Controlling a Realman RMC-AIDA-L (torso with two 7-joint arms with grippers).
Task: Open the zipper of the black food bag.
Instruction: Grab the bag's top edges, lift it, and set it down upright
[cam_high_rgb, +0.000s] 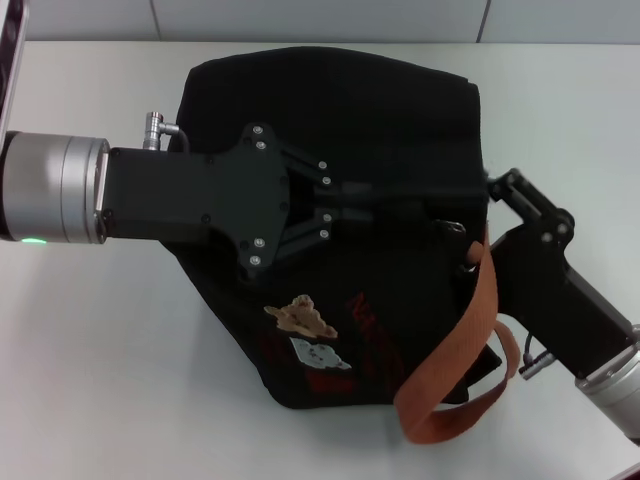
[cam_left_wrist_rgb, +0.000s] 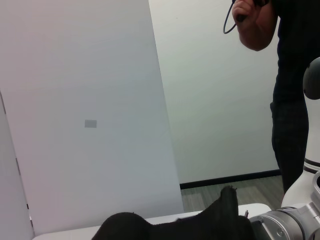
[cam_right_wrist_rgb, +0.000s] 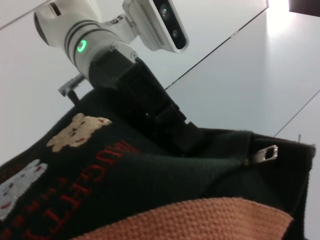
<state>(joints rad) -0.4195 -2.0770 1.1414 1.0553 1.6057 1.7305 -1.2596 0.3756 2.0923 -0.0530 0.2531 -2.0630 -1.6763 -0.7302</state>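
The black food bag (cam_high_rgb: 330, 110) lies in the middle of the white table, with two bear patches (cam_high_rgb: 300, 317) and red lettering on the face toward me. My left gripper (cam_high_rgb: 405, 205) reaches across its top panel from the left. Its fingers are drawn together against the fabric, and what they pinch is hidden. The zipper does not stand out from the black cloth. A small silver pull (cam_right_wrist_rgb: 265, 154) shows near the bag's right end (cam_high_rgb: 455, 227); I cannot tell which zipper it belongs to. My right gripper (cam_high_rgb: 500, 187) touches the bag's right edge.
An orange-brown strap handle (cam_high_rgb: 462, 335) loops off the bag's right front corner, across the right arm (cam_high_rgb: 560, 290). In the left wrist view a person (cam_left_wrist_rgb: 292, 75) stands beyond the table. White tabletop (cam_high_rgb: 110, 360) surrounds the bag.
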